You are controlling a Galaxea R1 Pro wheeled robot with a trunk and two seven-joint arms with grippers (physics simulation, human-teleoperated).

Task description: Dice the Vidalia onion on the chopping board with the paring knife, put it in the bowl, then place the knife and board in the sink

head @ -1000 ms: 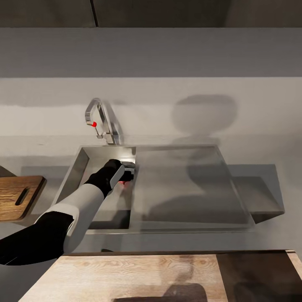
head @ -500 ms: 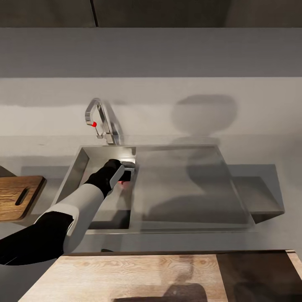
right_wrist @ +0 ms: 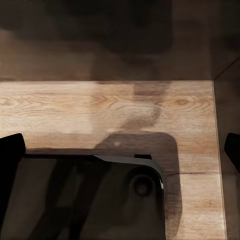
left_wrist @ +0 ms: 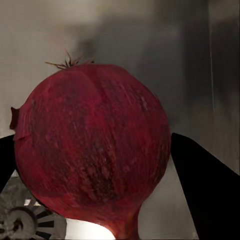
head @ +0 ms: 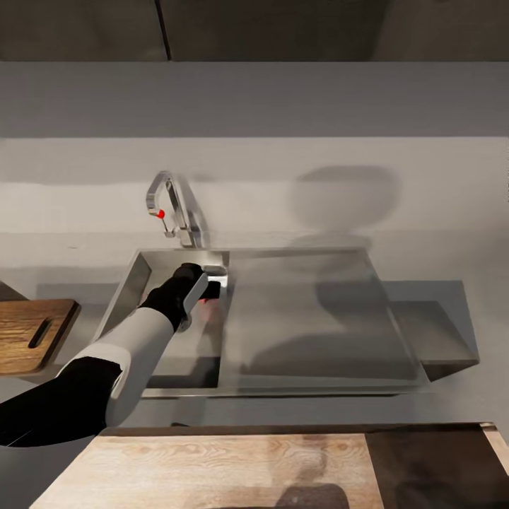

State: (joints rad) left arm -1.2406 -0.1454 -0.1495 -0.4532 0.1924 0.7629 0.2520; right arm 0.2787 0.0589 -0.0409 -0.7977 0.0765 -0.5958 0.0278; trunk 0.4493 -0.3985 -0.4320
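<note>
The onion point(left_wrist: 92, 150) — dark red, papery — sits low in the sink point(head: 141, 272) basin, bracketed by the left gripper point(left_wrist: 92, 165), its fingers point(left_wrist: 205, 185) against both flanks. Confirm a firm grasp, then lift straight up, clear of the faucet point(head: 170, 208), toward the chopping board point(head: 32, 336). The right gripper point(right_wrist: 122, 150) stands wide, holding nothing.

Grey tabletop point(head: 71, 212) carries a recessed sink point(head: 396, 353); the left gripper point(head: 211, 295) sits inside its basin. Chopping board point(head: 28, 336) lies flat on the tabletop, well apart from that gripper, on its outer side.
</note>
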